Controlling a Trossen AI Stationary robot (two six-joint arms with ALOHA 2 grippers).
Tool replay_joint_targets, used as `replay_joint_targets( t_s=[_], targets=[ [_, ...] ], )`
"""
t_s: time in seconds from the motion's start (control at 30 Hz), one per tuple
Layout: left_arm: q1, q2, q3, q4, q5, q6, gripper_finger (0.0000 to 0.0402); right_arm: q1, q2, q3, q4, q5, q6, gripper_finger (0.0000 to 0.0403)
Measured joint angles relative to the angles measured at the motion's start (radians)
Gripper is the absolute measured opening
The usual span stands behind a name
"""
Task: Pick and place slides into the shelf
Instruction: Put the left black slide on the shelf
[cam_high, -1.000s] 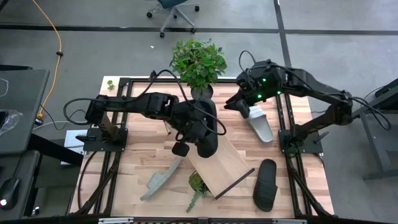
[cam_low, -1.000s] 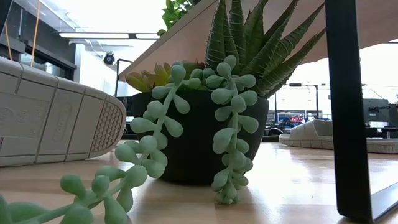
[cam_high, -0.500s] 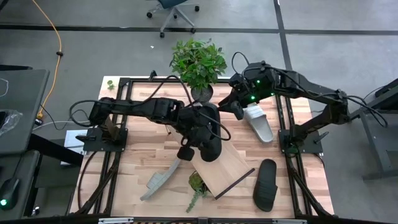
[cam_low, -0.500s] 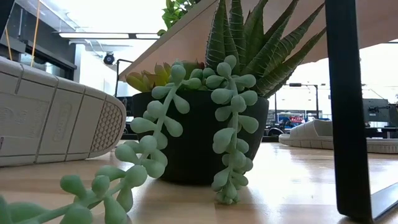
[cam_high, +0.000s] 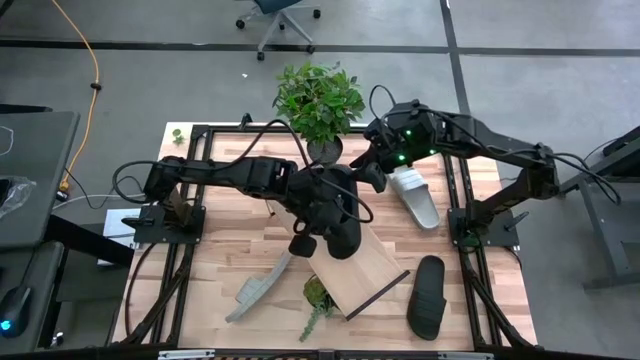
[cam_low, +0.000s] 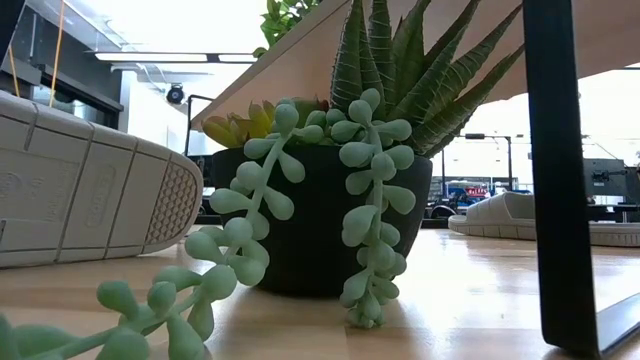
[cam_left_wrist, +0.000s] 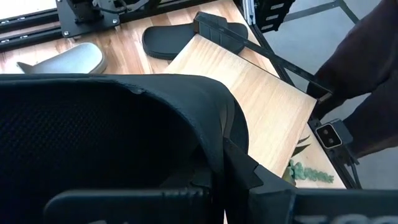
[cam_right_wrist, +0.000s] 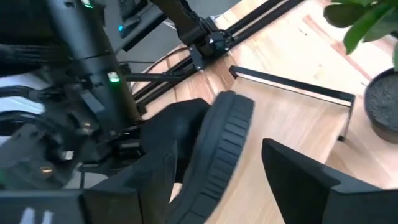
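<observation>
My left gripper (cam_high: 322, 208) is shut on a black slide (cam_high: 340, 228), which hangs over the far end of the shelf (cam_high: 365, 268), a light-wood board lying slantwise on the table. My right gripper (cam_right_wrist: 217, 171) is open, with one finger on either side of that slide's far end (cam_right_wrist: 225, 118). A second black slide (cam_high: 427, 296) lies flat at the near right. One grey slide (cam_high: 416, 200) lies at the far right. Another grey slide (cam_high: 256, 291) stands on its edge at the near left. My left gripper comes at the black slide from the table's left, slanting down. The slide itself (cam_left_wrist: 124, 124) fills its wrist view and hides the place of contact. The slide is turned on its edge, its ribbed sole (cam_right_wrist: 217, 149) sideways, its length running far to near. Whether its near end touches the shelf, I cannot tell. My right gripper has its fingers (cam_right_wrist: 298, 180) beside the slide's far end; whether they touch it, I cannot tell.
A leafy potted plant (cam_high: 318, 100) stands at the far edge, close behind both grippers. A small succulent pot (cam_low: 320, 215) sits under the near end of the slanting shelf, beside its dark metal leg (cam_low: 556, 170). Dark frame rails (cam_high: 462, 200) run along the table's sides.
My left gripper has carried the black slide a little toward the table's right and near edges, over the shelf's far end. My right gripper has shifted slightly toward the left, closing in on the slide's far end. The other slides have stayed put.
</observation>
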Motion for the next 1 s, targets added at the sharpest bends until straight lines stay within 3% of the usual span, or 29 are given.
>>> replay_joint_targets(
  t_s=[0.43,1.0],
  targets=[
    [0.0,0.0,0.0,0.001,-0.021,-0.003,0.0003,0.0,0.026,0.0,0.007,0.033,-0.005,0.0222],
    [-0.001,0.0,0.0,0.002,-0.061,0.008,0.0003,-0.001,0.033,0.0,0.009,0.033,-0.005,0.008]
  ],
)
